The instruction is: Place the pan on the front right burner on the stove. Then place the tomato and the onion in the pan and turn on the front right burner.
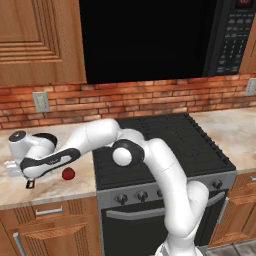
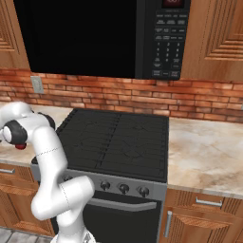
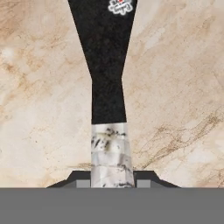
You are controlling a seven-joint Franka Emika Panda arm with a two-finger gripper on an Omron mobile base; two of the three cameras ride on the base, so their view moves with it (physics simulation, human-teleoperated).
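Note:
The pan's long handle (image 3: 108, 87) runs up the hand view, black above and silvery-white near the bottom. My gripper (image 3: 112, 183) is shut on the silvery stretch, a dark fingertip on each side. In the left base view the gripper (image 1: 28, 176) reaches down over the left counter, with a small black part of the pan showing below the hand. The tomato (image 1: 68, 173) lies on the counter just right of the hand, and in the right base view a sliver of the tomato (image 2: 20, 146) peeks out under the arm. The stove (image 1: 165, 142) stands to the right, its front right burner (image 1: 200, 156) (image 2: 137, 154) bare. The onion is hidden.
A row of dark knobs (image 1: 142, 196) lines the stove front above the oven handle. A brick wall with an outlet (image 1: 41, 102) backs the beige counter (image 1: 60, 192). A microwave (image 2: 95, 38) hangs over the stove. More counter (image 2: 204, 152) extends right of the stove.

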